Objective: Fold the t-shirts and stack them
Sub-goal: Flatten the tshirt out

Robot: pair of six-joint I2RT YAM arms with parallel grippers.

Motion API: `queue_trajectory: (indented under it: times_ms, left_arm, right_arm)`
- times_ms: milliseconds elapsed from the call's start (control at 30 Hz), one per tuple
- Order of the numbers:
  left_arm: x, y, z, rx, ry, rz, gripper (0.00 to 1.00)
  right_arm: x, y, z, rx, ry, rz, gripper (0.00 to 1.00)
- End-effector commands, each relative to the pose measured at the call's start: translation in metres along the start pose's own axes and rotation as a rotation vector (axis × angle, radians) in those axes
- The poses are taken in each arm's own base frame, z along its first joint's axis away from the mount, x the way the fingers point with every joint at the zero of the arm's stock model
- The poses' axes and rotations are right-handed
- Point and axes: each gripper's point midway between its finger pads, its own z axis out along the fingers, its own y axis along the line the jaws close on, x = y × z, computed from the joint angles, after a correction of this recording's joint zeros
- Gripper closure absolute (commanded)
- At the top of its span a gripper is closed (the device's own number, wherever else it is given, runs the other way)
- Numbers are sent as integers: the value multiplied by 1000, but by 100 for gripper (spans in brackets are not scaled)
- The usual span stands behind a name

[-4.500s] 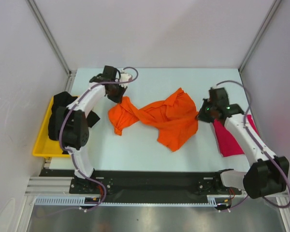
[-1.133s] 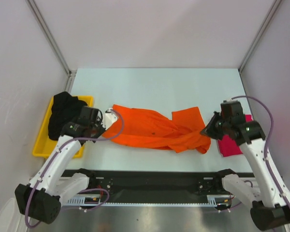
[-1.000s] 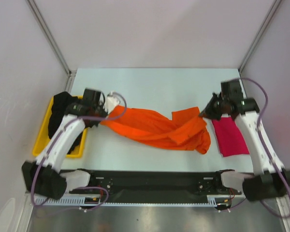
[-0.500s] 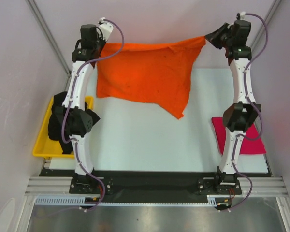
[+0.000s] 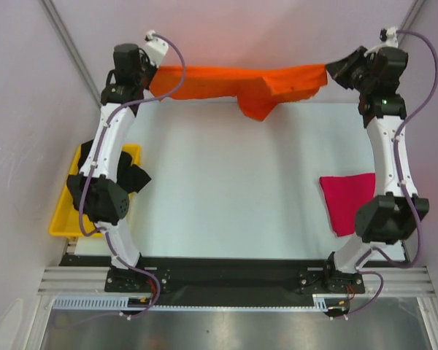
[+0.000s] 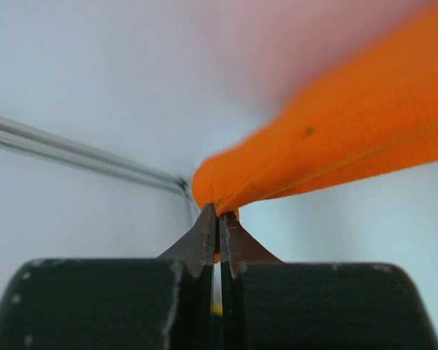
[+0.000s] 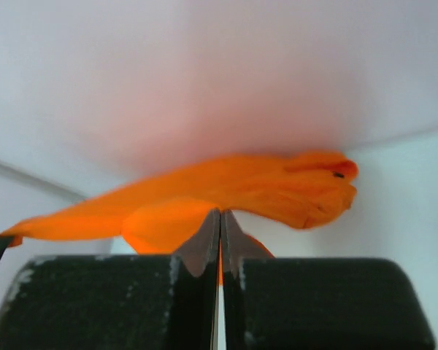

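Right now the orange t-shirt (image 5: 241,82) hangs above the far edge of the table (image 5: 226,182), stretched left to right between my two arms, with a loose flap drooping from its middle. I have my left gripper (image 6: 219,219) pinched tight on its left end and my right gripper (image 7: 220,219) pinched tight on its right end, with a thin edge of cloth caught between the closed tips of each. It looks light and limp to me, soft enough to sag wherever I give it slack, so I judge it will only lie flat if I keep tension across it, and the corners or hem are the sensible places to hold. I can see a few small dark specks on the cloth but no print, label or writing that I can read. The magenta t-shirt (image 5: 348,200) lies flat on the right side of the table, and the black t-shirt (image 5: 135,179) is heaped in the yellow tray (image 5: 62,219) at the left.
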Motion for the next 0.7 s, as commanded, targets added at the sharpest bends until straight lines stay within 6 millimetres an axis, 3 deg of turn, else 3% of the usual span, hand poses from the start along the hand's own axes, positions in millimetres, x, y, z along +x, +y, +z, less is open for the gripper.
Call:
queue_trajectory:
  times_ms: [0,33,67,100,133,200,233,267,333,367,433,467,567,667]
  left_arm:
    - [58,-51,-22,160,116,57,100]
    - [62,-56,-39,188,112,65,100]
    - [105,-84,-46,253,201,76,100]
    - [121,-95,-56,285,229,80,100]
    - [150,-114,-77,347,275,88,100]
    - [183,-136,-104,424,348,103,100]
    - [188,-143,-121,463,343,110,100]
    - [223,-168,-139,539,413,115,100]
    - [250,-187,-164,603,460,126,100]
    - [279,-204,-181,647,523,131,100]
    - [299,-216,-196,674,558,130,100]
    - [319,-227,-209,704,604,132,100]
    - [343,-236,-235,751,676,142,100]
    - [353,-236,-254,781,705,167,100]
  right_arm:
    - [39,-36,-43,144,36,-40,100]
    - [50,-40,-57,169,47,-41,100]
    - [69,-47,-69,199,88,-32,100]
    - [115,-72,-81,260,183,-4,100]
    - [125,-67,-105,274,200,-6,100]
    - [164,-80,-132,331,276,22,100]
    - [197,-91,-155,369,331,55,100]
    - [217,-93,-170,388,376,75,100]
    - [256,-103,-198,432,432,127,100]
    - [272,-107,-210,460,470,148,100]
    - [294,-112,-226,492,516,185,100]
    - [311,-113,-240,519,562,201,100]
    - [325,-115,-261,570,615,222,100]
    - [332,-112,-269,560,632,231,100]
